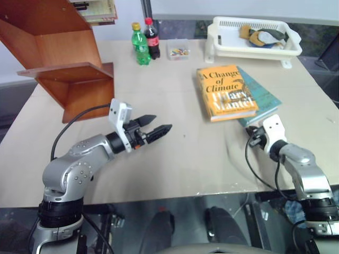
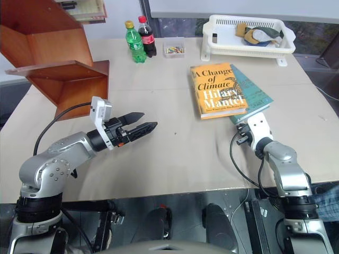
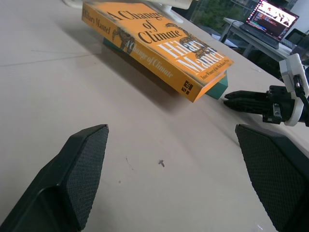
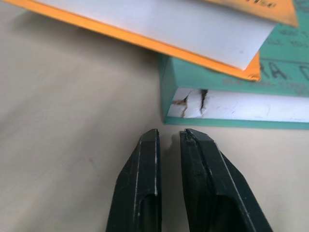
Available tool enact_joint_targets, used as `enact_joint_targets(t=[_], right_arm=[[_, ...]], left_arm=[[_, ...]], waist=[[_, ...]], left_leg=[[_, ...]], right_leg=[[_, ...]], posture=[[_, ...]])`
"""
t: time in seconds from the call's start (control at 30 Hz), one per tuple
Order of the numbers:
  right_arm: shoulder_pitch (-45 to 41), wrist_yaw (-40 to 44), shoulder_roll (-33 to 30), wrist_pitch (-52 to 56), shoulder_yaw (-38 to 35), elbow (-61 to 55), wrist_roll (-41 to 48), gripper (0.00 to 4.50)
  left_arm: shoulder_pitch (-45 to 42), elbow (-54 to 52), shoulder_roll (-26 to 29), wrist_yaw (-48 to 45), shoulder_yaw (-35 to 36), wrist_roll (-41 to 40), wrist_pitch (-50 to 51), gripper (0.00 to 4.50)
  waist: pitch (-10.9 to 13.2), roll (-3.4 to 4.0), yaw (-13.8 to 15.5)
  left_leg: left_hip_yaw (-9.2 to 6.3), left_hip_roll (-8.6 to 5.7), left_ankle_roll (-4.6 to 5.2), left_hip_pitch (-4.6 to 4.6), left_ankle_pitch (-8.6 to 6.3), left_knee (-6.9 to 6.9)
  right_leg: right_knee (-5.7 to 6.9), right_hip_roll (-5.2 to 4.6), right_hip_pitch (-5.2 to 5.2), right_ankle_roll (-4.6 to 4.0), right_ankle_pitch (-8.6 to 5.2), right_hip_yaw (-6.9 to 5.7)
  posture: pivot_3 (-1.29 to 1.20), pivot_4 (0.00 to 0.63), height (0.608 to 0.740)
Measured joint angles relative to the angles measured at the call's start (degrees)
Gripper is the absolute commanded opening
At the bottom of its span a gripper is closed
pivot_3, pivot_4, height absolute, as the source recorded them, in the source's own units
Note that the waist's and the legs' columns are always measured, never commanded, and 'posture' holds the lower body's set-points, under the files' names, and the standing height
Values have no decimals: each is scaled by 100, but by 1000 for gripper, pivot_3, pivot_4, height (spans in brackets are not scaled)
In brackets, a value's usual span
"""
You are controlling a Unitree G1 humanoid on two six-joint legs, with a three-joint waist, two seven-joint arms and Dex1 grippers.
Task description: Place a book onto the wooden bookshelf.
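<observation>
Left eye view: the orange book (image 1: 226,91), "A Change of Climate", lies flat on the beige bench (image 1: 175,159), resting partly on a teal book (image 1: 260,97), well apart from the wooden bookshelf (image 1: 63,63) at the bench's far left. The right hand (image 4: 169,140) sits low on the bench just before the teal book's near corner, its two fingers (image 4: 145,183) nearly together and holding nothing. The left hand (image 1: 154,127) hovers above mid-bench, fingers spread wide and empty, pointing toward the books. Judged risk: with the right hand aimed at the teal book's corner, not the orange one, a push or grasp from here could shift or lift the wrong volume, or slide the orange book off its support. The right hand's fingertips are hidden behind its wrist in both head views; the bookshelf's upper panels are cut off; the white basket's (image 1: 254,50) contents are indistinct.
</observation>
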Motion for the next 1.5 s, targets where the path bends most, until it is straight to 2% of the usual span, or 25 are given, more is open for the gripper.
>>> enact_joint_targets(t=[0.53,0.83,0.93,1.03,1.17,1.27,1.3,1.5], right_arm=[[-203,156,56,-152,242,196,-8,23],[-203,514,276,-623,645,192,-1,23],[-194,522,282,-637,652,157,17,23],[49,706,127,-511,590,-264,208,881],[459,805,-87,-284,429,-956,398,2902],[1130,812,-279,-37,195,-2122,628,4207],[1164,800,-278,31,184,-2355,705,4439],[1364,446,-414,520,-138,-3735,885,4439]], left_arm=[[115,-24,0,61,8,34,-10,4500],[99,-21,-5,83,7,112,-94,4500],[-77,66,-133,138,7,101,-88,4500],[-476,453,-509,386,61,-33,56,4500],[-999,1065,-1008,718,130,-276,289,4500],[-1854,2452,-1660,868,298,-460,441,4500],[-1996,2732,-1727,877,307,-461,444,4500],[-3405,5463,-2204,561,510,-331,233,4500]], waist=[[0,0,4],[0,0,6],[0,0,31],[0,-1,72],[1,-4,75],[1,-5,150],[1,-5,138],[3,-9,132]], left_leg=[[-1,0,0,-3,0,0],[-2,0,0,-3,0,0],[-6,-1,0,-6,0,0],[-14,-2,0,-12,0,3],[-20,-6,0,-18,0,5],[-38,-9,0,-29,0,13],[-37,-10,0,-30,0,14],[-46,-13,0,-42,0,17]], right_leg=[[-2,-1,-2,0,0,-2],[-2,-1,-2,0,0,-2],[-2,-2,-2,0,0,-8],[-3,-5,-2,0,0,-16],[-4,-7,-2,1,1,-21],[-4,-6,-2,2,0,-38],[-4,-6,-4,3,0,-37],[-8,-6,-10,3,0,-46]], posture=[[0,150,740],[0,150,740],[0,150,740],[0,150,740],[0,150,740],[0,150,740],[0,150,740],[0,150,740]])
